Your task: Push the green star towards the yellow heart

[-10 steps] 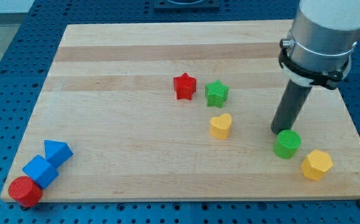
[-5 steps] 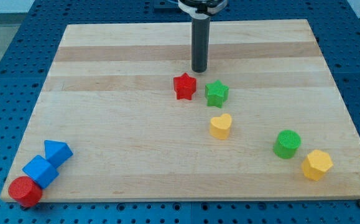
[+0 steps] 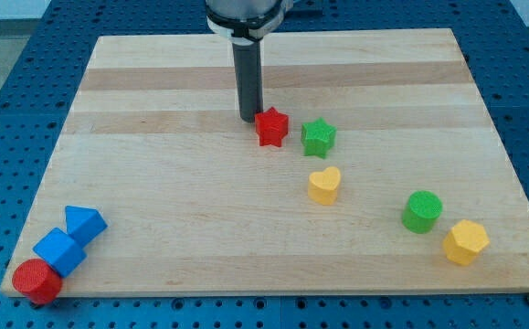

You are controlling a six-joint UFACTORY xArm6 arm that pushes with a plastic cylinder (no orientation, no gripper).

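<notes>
Beside the red star (image 3: pixel 271 126), at its upper left, my tip (image 3: pixel 249 119) is resting, gripperless, grasping nothing. The green star (image 3: pixel 318 137) is sitting just above the yellow heart (image 3: pixel 324 185); approaching from its top should be pushing it heartward.

No text, label, brand, number or sign can be read anywhere, neither on the wooden board (image 3: pixel 154 183), nor on the coloured blocks, nor on the blue perforated table (image 3: pixel 8 91) around it.
</notes>
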